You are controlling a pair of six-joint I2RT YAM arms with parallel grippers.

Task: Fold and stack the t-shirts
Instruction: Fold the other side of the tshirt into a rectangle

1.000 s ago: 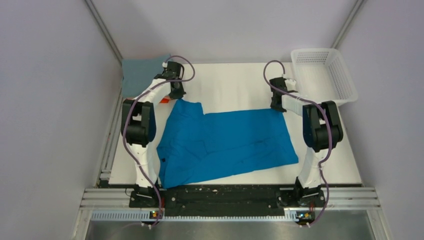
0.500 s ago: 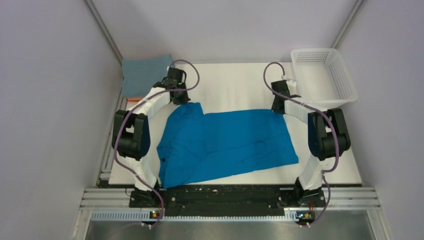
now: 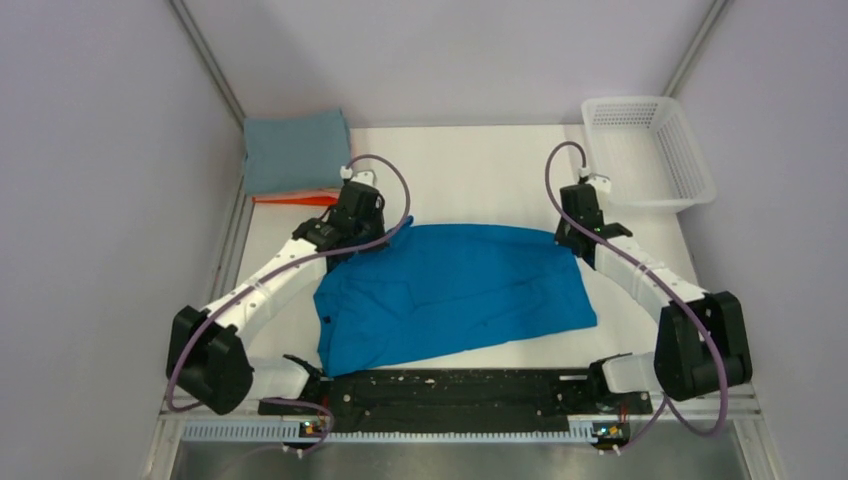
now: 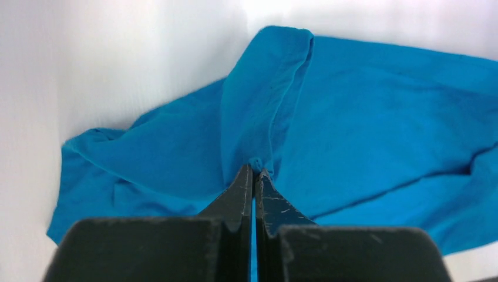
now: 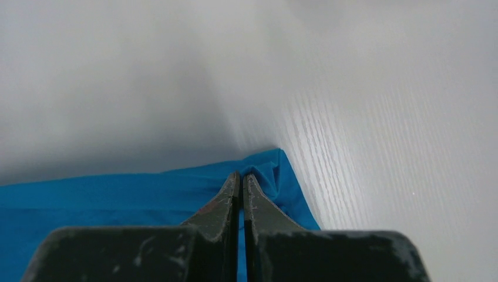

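Near: we see the bright blue t-shirt [image 3: 450,290] spread on the white worktop [image 3: 480,170] | mid: left gripper [image 4: 254,173], jaws clamped on its far left edge; right gripper [image 5: 241,176], jaws clamped on its far right corner | far left: folded grey-blue t-shirt [image 3: 297,150], orange t-shirt [image 3: 290,199] showing at its near edge | far right: mesh basket [image 3: 650,150].

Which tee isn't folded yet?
The bright blue t-shirt, spread mid-table, left gripper and right gripper pinching its far edge. The grey-blue t-shirt and orange t-shirt beneath sit folded far-left.
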